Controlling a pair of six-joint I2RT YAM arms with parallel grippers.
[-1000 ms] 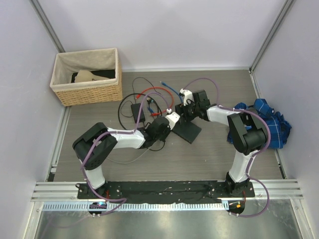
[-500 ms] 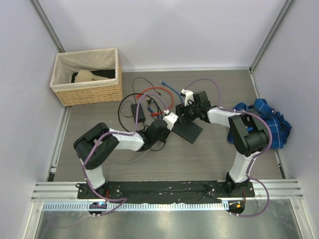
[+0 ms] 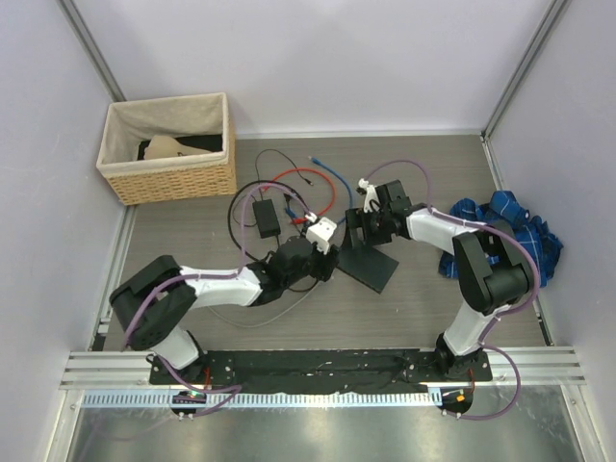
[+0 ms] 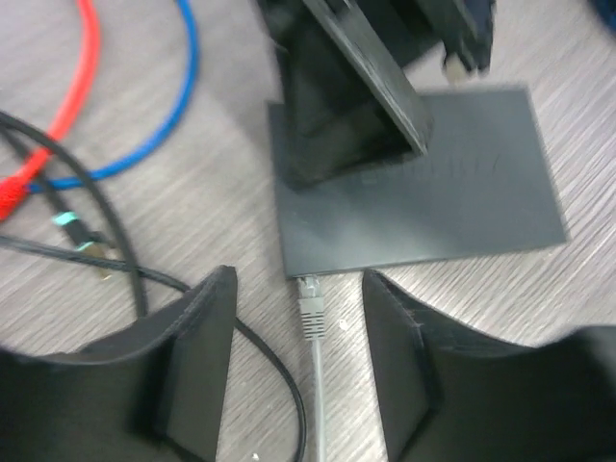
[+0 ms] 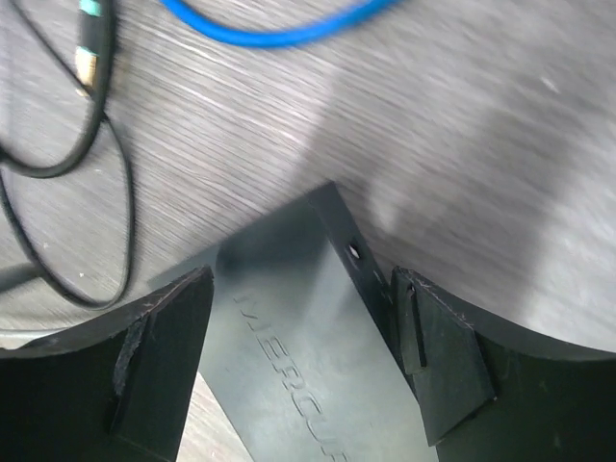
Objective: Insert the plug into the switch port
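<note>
**Both claws apart, plug (image 4: 310, 306) at the switch (image 4: 423, 192)**

The switch lies flat near the middle of the worktop (image 3: 433, 173). The grey plug's tip meets the switch's near edge; whether it is seated, I cannot tell. The left claw (image 4: 298, 284) gapes around the plug without touching it. The right claw (image 5: 303, 279) stands apart, astride a switch corner.
</note>
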